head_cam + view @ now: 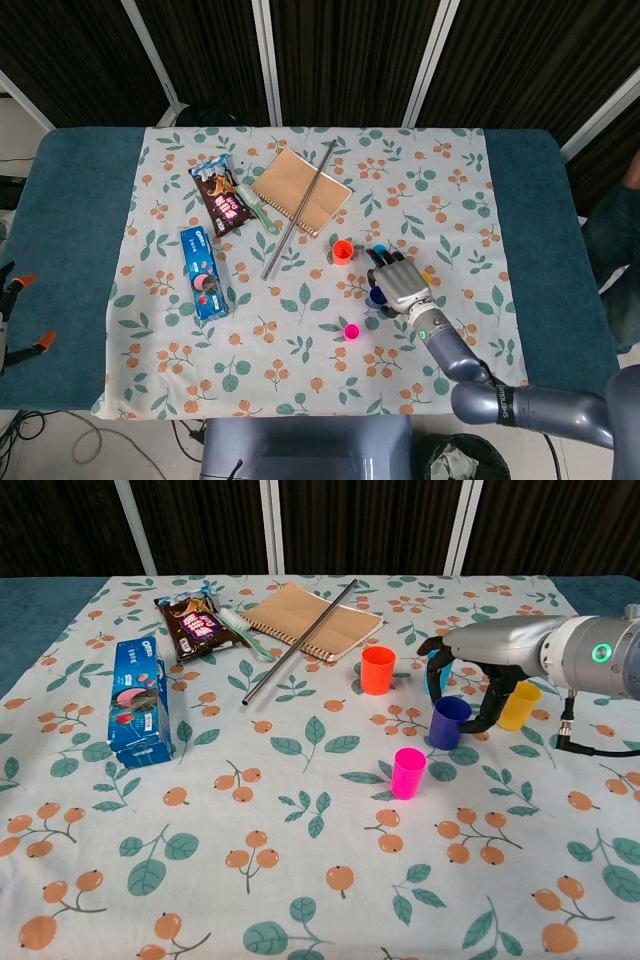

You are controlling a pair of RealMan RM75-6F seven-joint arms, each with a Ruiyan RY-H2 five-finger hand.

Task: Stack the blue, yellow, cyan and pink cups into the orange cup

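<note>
My right hand (472, 668) hovers over the blue cup (449, 723), with its fingers spread and hanging down on either side of the rim. It holds nothing. The cyan cup (437, 678) stands just behind the blue one, half hidden by the fingers. The yellow cup (518, 705) stands to the right of the hand, and the orange cup (378, 669) stands upright to its left. In front of the blue cup is the pink cup (408, 772). From the head view the right hand (401, 283) covers most of the blue cup (374, 297). My left hand is only in the head view.
A brown notebook (313, 620) with a metal rod (300, 642) lying across it sits behind the orange cup. Further left lie a toothbrush (245, 632), a chocolate snack bag (195, 623) and a blue Oreo box (137, 700).
</note>
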